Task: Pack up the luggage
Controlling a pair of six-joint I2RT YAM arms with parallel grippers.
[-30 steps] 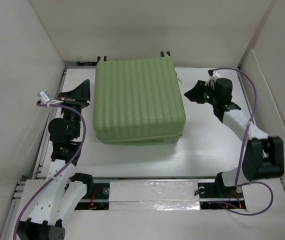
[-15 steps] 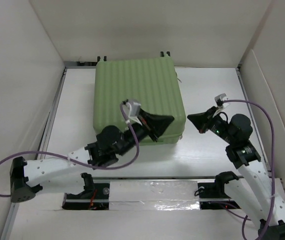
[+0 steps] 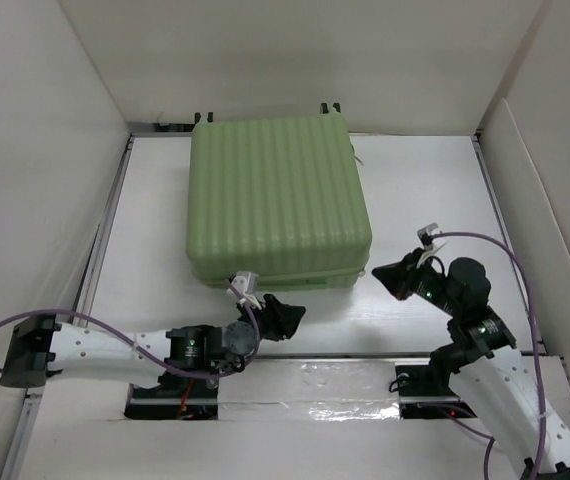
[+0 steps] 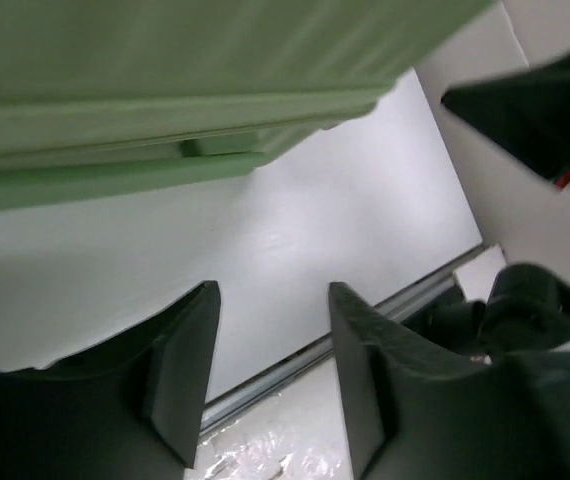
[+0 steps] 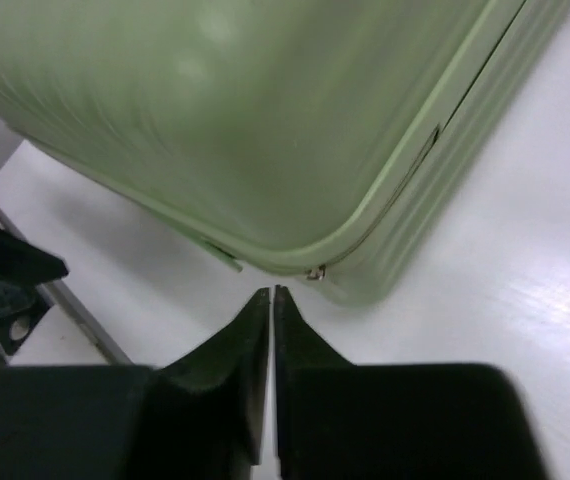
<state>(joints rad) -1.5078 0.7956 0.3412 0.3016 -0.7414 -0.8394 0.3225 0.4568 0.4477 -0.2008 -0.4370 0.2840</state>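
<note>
Now that your wide left claw (image 3: 283,315) has slid to the white surface's (image 3: 415,190) near edge, the ribbed light-green hard-shell suitcase (image 3: 275,200) lies closed; your right claw (image 3: 385,275) is pinched tight.

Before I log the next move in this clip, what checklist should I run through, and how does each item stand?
1. The luggage lies flat on the table with its shell closed: ok.
2. The left gripper is open with nothing between its fingers: ok.
3. The right gripper is shut and empty, and points at the near corner: ok.
4. Both grippers are clear of the shell: ok.
5. Zipper run fully closed: cannot tell. Only a small pull shows at the corner seam.
6. Contents packed inside: cannot tell.
</note>
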